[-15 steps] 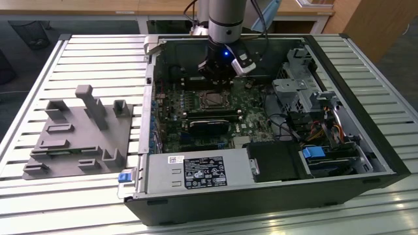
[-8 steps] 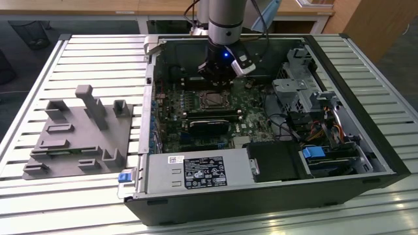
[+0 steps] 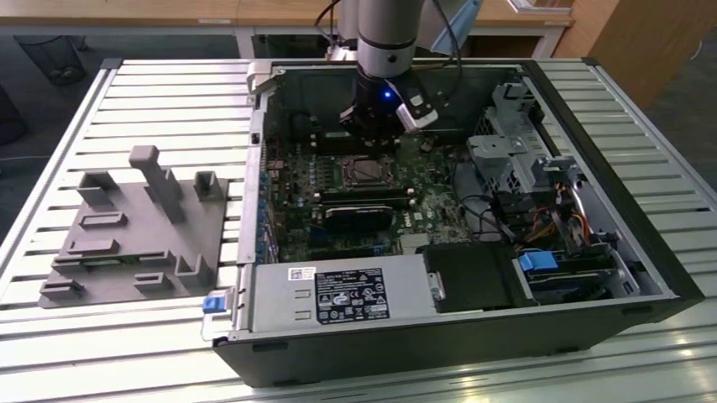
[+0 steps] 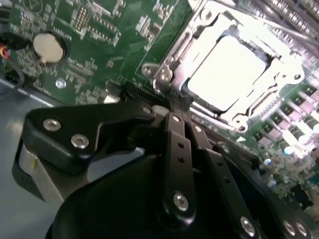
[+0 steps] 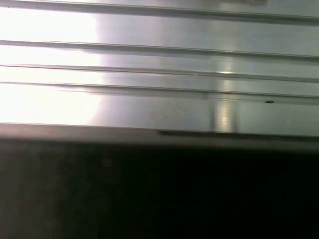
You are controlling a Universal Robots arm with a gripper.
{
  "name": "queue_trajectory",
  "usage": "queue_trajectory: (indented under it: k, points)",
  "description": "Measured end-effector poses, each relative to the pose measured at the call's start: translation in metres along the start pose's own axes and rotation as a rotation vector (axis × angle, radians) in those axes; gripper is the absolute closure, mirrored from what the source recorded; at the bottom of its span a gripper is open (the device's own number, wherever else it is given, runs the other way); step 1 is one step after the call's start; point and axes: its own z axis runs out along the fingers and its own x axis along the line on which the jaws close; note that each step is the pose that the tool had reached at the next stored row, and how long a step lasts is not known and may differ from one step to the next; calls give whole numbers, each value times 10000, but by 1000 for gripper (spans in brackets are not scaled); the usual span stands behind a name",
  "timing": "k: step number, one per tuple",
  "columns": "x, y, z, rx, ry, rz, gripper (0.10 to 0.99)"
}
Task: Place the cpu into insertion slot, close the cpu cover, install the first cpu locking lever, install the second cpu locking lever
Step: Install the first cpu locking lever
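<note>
Claw (image 4: pixel 174 107): fingers pressed together, holding nothing, hovering just beside the cpu cover (image 4: pixel 199 30).
Cpu (image 4: pixel 224 69): sitting under the cover.

Slatted metal counter (image 3: pixel 134 101) under bright light

Wooden desks (image 3: pixel 280 13) stand at twelve o'clock; a wooden panel (image 3: pixel 644 42) at two o'clock.

A robotics lab or workshop: an opened desktop computer case (image 3: pixel 448 218) lies on a slatted aluminium counter (image 3: pixel 157 92), grey fixture block (image 3: pixel 140 227) alongside, wooden desks (image 3: pixel 168 13) behind.
</note>
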Motion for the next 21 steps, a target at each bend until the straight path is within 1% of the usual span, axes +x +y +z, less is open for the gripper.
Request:
queue_trajectory:
  k: [1,2,6,14,21]
  points:
    - [-3,5,-10,-29,-13,1,980]
    - [-4,7,-31,-30,-12,1,980]
    - [-6,13,-171,-15,-5,0,980]
    - [-5,-42,-181,-14,-2,0,980]
    - [-5,-75,-183,-14,-3,0,980]
